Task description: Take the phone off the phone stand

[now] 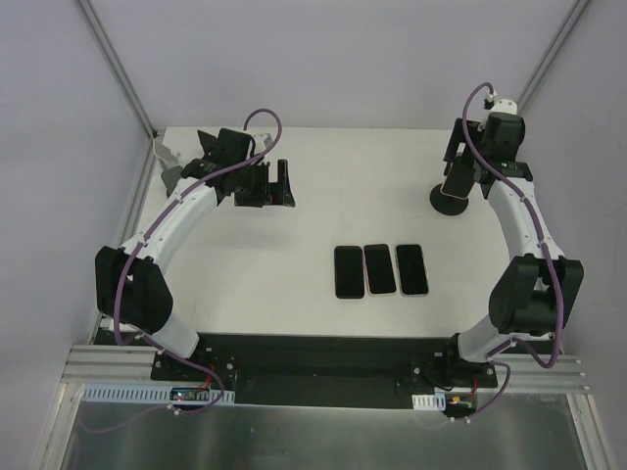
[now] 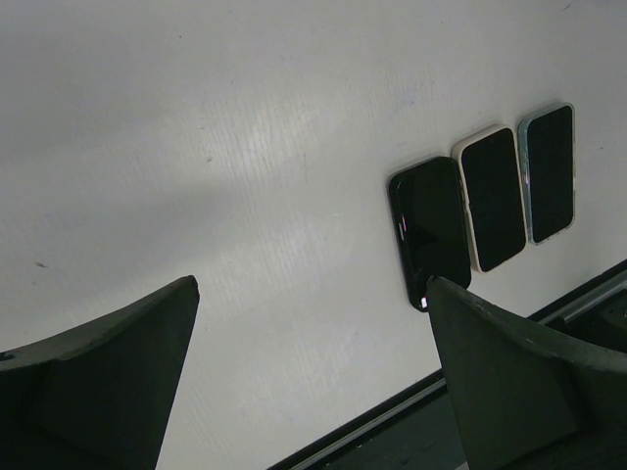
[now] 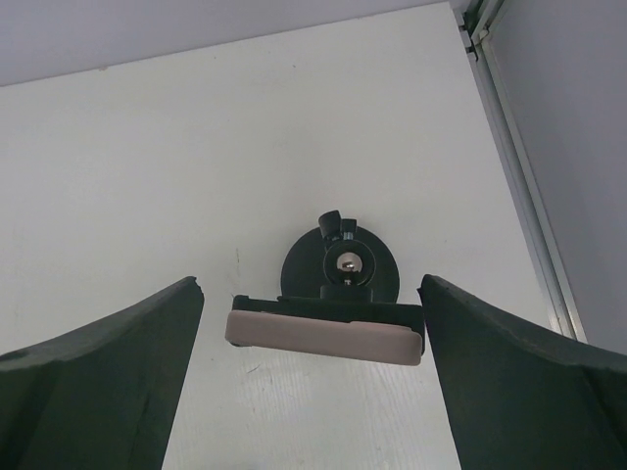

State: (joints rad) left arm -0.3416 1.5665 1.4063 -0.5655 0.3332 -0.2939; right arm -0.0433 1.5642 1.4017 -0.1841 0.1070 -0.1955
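A white table (image 1: pixel 372 186) filled the enclosure, closed in by pale grey walls with a metal frame rail (image 3: pixel 519 176) running along its right edge. The phone (image 3: pixel 323 338) sat clamped in the phone stand (image 3: pixel 341 264) at the far right of the table, near that rail, with bare surface to its left and behind it. The right gripper (image 3: pixel 310 286) hung over it, jaws spread wide and holding nothing. The phone's upper edge lay between the two fingers: its left end was clear of one finger, while its right end looked just beside the other, contact impossible to judge. The left gripper (image 2: pixel 312 284) was left of the middle, toward the back, also spread wide and empty, over bare table. A row of three spare phones (image 1: pixel 380 269) lay flat side by side near the front middle, well apart from both grippers.
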